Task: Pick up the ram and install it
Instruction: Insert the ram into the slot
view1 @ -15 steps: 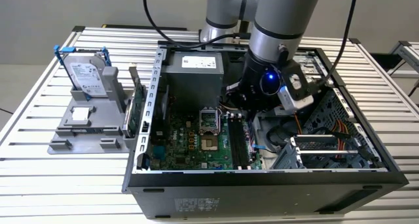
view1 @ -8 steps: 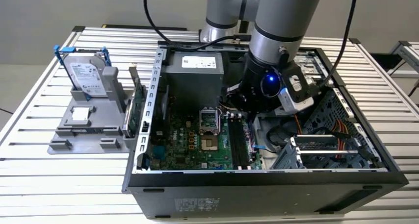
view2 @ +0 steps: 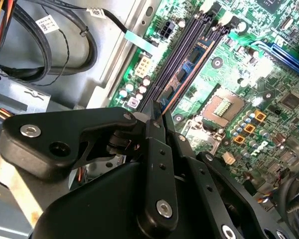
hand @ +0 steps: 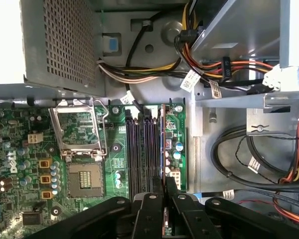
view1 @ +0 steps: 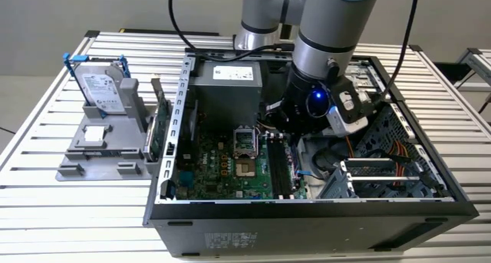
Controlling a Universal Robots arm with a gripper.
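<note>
My gripper (hand: 164, 183) (view2: 157, 119) is inside the open computer case (view1: 307, 208), low over the motherboard's memory slots (hand: 139, 149). It is shut on the ram (hand: 163, 144), a thin dark blue stick with black chips (view2: 189, 67). The stick stands on edge and runs lengthwise along the outermost slot, the one nearest the bare metal wall. Whether it sits down in that slot or just above it I cannot tell. In the exterior view the arm's wrist (view1: 314, 102) hangs over the slots (view1: 280, 168) and hides the fingers and the stick.
The CPU socket (hand: 82, 144) lies beside the slots, the power supply (view1: 226, 84) behind them. Cable bundles (hand: 154, 69) and a drive cage (view1: 368, 174) crowd the other side. Outside the case, a grey holder (view1: 92, 153) carries a silver hard drive (view1: 103, 87) and a green card (view1: 157, 125).
</note>
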